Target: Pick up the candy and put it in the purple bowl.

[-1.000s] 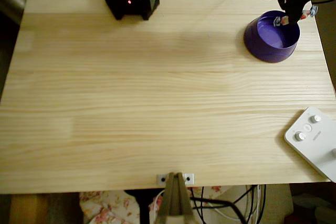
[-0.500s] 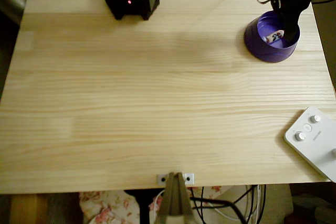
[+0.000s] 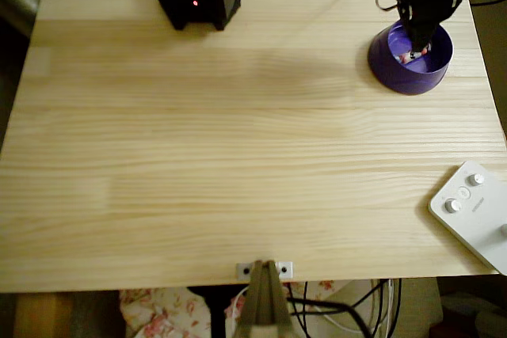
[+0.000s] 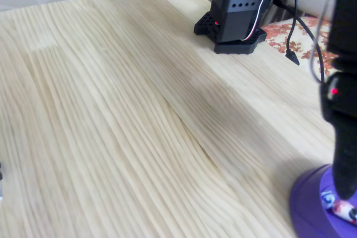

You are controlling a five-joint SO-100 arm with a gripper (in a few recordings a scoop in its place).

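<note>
Overhead view: the candy (image 3: 409, 57) lies inside the purple bowl (image 3: 396, 67), directly beneath the black gripper (image 3: 417, 39), which reaches into it. Fixed view: the gripper (image 4: 345, 190) tip stands just above the candy (image 4: 341, 209) inside the purple bowl (image 4: 307, 210), near touching. Whether the jaws are parted or clenched cannot be told.

No writing here can be read. The white device (image 3: 474, 213) carries a short grey word beside its knobs — too small and blurred to make out. The candy (image 4: 341, 210) wrapper, just under the fingers, shows dark and red marks — no legible letters.
</note>
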